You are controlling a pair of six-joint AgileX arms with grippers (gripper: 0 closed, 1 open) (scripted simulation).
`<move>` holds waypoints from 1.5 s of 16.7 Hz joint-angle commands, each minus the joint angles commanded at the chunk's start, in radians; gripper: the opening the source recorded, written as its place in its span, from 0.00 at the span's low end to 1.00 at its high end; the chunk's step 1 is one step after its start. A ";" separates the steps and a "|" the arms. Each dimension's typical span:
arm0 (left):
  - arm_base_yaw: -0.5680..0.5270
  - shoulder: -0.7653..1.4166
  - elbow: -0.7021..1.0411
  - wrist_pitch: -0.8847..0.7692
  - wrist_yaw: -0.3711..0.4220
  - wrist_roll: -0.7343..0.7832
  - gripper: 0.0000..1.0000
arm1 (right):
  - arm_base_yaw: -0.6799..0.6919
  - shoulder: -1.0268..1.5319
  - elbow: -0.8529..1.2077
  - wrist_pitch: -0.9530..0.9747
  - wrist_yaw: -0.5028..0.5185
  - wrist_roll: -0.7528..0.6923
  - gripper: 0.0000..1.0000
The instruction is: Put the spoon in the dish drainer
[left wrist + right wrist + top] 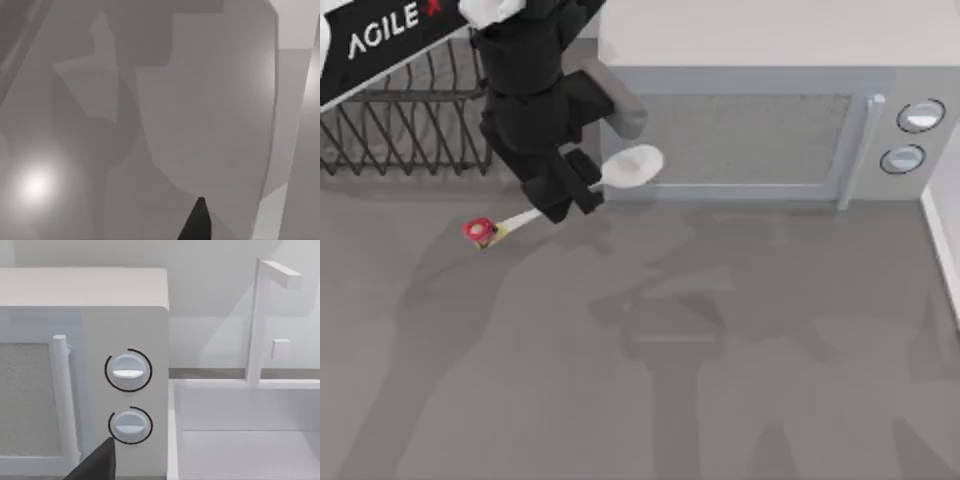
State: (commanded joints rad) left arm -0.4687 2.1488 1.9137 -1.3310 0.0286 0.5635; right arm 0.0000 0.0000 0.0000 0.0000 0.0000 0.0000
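Observation:
The white spoon (632,165) lies slantwise in front of the microwave, its oval bowl toward the microwave door and its red and yellow knob (477,231) toward the table's left. My left gripper (568,197) comes down from above and is shut on the middle of the handle. The dish drainer (410,130), a black wire rack, stands at the back left, just left of the arm and apart from the spoon. In the left wrist view a dark fingertip (198,222) shows over grey surfaces. Another dark fingertip (97,464) in the right wrist view belongs to my right arm.
A grey microwave (750,130) with a handle and two round knobs (128,371) fills the back middle and right. Beside it, in the right wrist view, is a white sink (245,440) with a tall faucet (260,320). Bare grey tabletop (670,380) spreads across the front.

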 joint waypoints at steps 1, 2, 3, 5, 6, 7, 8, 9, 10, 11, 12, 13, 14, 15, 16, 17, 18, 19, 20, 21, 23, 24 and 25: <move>-0.011 -0.003 0.071 -0.075 -0.002 -0.008 0.00 | 0.000 0.000 0.000 0.000 0.000 0.000 1.00; -0.030 -0.008 0.133 -0.140 -0.004 -0.020 0.00 | 0.000 0.000 0.000 0.000 0.000 0.000 1.00; -0.052 -0.014 0.184 -0.194 -0.006 -0.034 0.00 | 0.000 0.000 0.000 0.000 0.000 0.000 1.00; -0.099 -0.030 0.259 -0.274 -0.009 -0.065 0.00 | 0.000 0.000 0.000 0.000 0.000 0.000 1.00; -0.118 -0.037 0.281 -0.298 -0.010 -0.078 0.00 | 0.000 0.000 0.000 0.000 0.000 0.000 1.00; -0.131 -0.041 0.294 -0.312 -0.011 -0.086 0.00 | 0.000 0.000 0.000 0.000 0.000 0.000 1.00; -0.133 -0.043 0.297 -0.315 -0.011 -0.088 0.00 | 0.000 0.000 0.000 0.000 0.000 0.000 1.00; -0.133 -0.043 0.297 -0.315 -0.011 -0.088 0.00 | 0.000 0.000 0.000 0.000 0.000 0.000 1.00; -0.133 -0.043 0.297 -0.315 -0.011 -0.088 0.00 | 0.000 0.000 0.000 0.000 0.000 0.000 1.00; -0.129 -0.040 0.295 -0.312 -0.011 -0.086 0.00 | 0.000 0.000 0.000 0.000 0.000 0.000 1.00; -0.129 -0.041 0.294 -0.312 -0.010 -0.086 0.00 | 0.000 0.000 0.000 0.000 0.000 0.000 1.00; -0.126 -0.051 0.288 -0.309 -0.004 -0.091 0.00 | 0.000 0.000 0.000 0.000 0.000 0.000 1.00; -0.118 -0.072 0.274 -0.300 0.006 -0.102 0.00 | 0.000 0.000 0.000 0.000 0.000 0.000 1.00; -0.103 -0.101 0.254 -0.283 0.019 -0.119 0.00 | 0.000 0.000 0.000 0.000 0.000 0.000 1.00; -0.080 -0.138 0.228 -0.256 0.034 -0.142 0.00 | 0.000 0.000 0.000 0.000 0.000 0.000 1.00; -0.049 -0.181 0.195 -0.220 0.049 -0.170 0.00 | 0.000 0.000 0.000 0.000 0.000 0.000 1.00; -0.011 -0.230 0.155 -0.174 0.064 -0.202 0.00 | 0.000 0.000 0.000 0.000 0.000 0.000 1.00; 0.034 -0.283 0.108 -0.121 0.078 -0.237 0.00 | 0.000 0.000 0.000 0.000 0.000 0.000 1.00; 0.085 -0.340 0.055 -0.060 0.091 -0.274 0.00 | 0.000 0.000 0.000 0.000 0.000 0.000 1.00; 0.139 -0.399 -0.004 0.008 0.102 -0.311 0.00 | 0.000 0.000 0.000 0.000 0.000 0.000 1.00; 0.253 -0.521 -0.135 0.162 0.119 -0.381 0.00 | 0.000 0.000 0.000 0.000 0.000 0.000 1.00; 0.310 -0.583 -0.206 0.246 0.125 -0.412 0.00 | 0.000 0.000 0.000 0.000 0.000 0.000 1.00; 0.364 -0.646 -0.280 0.333 0.130 -0.438 0.00 | 0.000 0.000 0.000 0.000 0.000 0.000 1.00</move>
State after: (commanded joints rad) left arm -0.1051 1.5032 1.6340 -0.9981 0.1590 0.1251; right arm 0.0000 0.0000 0.0000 0.0000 0.0000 0.0000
